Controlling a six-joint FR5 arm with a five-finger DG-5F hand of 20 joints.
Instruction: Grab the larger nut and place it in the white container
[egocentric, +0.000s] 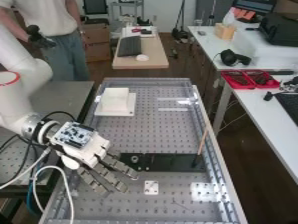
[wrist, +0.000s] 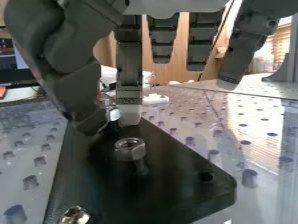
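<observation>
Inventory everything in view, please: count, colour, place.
bench: 1, grey, centre
container: 1, white, bench's far left
flat plate: 1, black, across bench
hex nut: 1, silver, on black plate
metal piece: 1, silver, on black plate
small plate: 1, white, near side of black plate
stick: 1, brown, leaning near bench's right edge
trays: 2, red, right table
headphones: 1, black, right table
keyboard: 1, black, far table
mouse: 1, white, far table
arm: 1, white, left
hand: 1, dark grey, over bench
</observation>
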